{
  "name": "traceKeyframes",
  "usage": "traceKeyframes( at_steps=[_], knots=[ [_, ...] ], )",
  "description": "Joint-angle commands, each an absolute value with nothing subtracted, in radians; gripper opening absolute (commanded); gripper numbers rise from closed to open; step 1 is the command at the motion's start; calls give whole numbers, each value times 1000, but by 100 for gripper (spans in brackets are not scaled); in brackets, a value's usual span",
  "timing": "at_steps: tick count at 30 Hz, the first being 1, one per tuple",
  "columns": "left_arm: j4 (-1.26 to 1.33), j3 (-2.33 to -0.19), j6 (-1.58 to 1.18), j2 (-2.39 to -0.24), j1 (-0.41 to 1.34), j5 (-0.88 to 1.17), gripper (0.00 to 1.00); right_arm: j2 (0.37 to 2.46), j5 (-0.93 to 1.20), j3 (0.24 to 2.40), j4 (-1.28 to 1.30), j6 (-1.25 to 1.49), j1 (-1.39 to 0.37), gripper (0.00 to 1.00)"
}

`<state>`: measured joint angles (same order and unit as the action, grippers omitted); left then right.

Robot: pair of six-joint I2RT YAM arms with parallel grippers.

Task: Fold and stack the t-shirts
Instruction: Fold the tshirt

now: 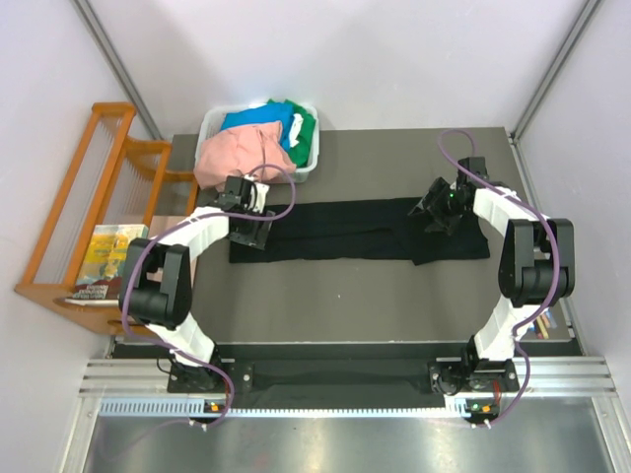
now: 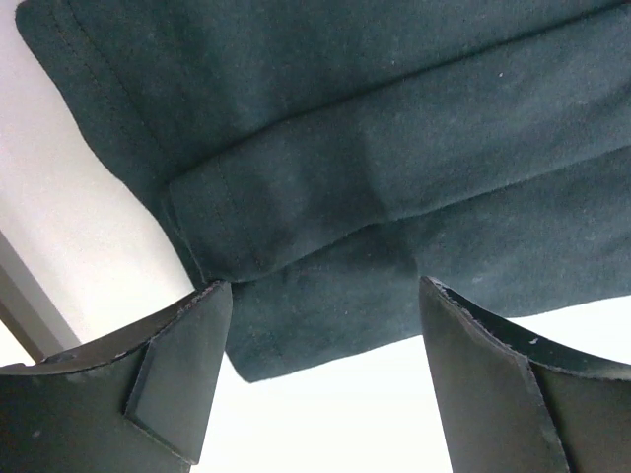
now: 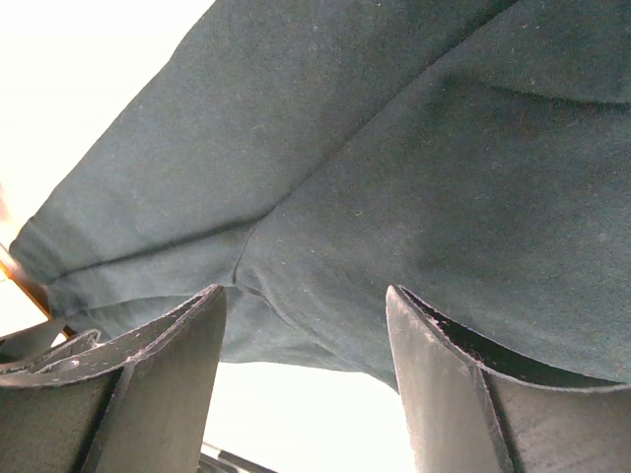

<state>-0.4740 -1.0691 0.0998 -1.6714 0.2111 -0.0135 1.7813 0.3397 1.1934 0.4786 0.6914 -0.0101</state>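
Item 1. Black t-shirt (image 1: 345, 229): we logged it lying flat on the dark table (image 1: 375, 296), folded into a long narrow band running left to right across the middle. Its right end was less tidy, with a flap reaching toward the near edge.

Item 2. Left gripper (image 1: 251, 229): we found it over the left end of the band. Its wrist camera showed the jaws wide apart, with layered black cloth and a stitched hem filling the view beyond them.

Item 3. Right gripper (image 1: 439, 212): we found it over the right end of the band, jaws likewise spread, with black cloth and a seam across the view beyond the tips. The bright glare in both wrist views kept us from telling whether either gripper's tips touched the cloth.

Item 4. White bin (image 1: 308, 163): it stood at the far left corner of the table, just behind the left gripper.

Item 5. Salmon-pink t-shirt (image 1: 232, 158): bunched, spilling over the bin's near left rim.

Item 6. Blue t-shirt (image 1: 258, 120): crumpled inside the bin.

Item 7. Green t-shirt (image 1: 304, 126): crumpled at the bin's right side, beside the blue one.

Item 8. Wooden rack (image 1: 89, 187): it stood left of the table, with a colourful booklet (image 1: 106, 254) on its lower shelf.
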Motion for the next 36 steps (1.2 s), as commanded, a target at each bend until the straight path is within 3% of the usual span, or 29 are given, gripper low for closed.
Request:
traceKeyframes(
  at_steps=[1,20,36],
  knots=[
    [-407,-1035,69,-1663,219,-34,81,1736,353,1213,457,684,-9,66],
    [-414,-925,159,-1740,360,-210,79,1741,357,1250,486,680,-9,66],
    [-529,-850,253,-1700,471,-83,78,1735,350,1181,476,663,60,66]
  ],
)
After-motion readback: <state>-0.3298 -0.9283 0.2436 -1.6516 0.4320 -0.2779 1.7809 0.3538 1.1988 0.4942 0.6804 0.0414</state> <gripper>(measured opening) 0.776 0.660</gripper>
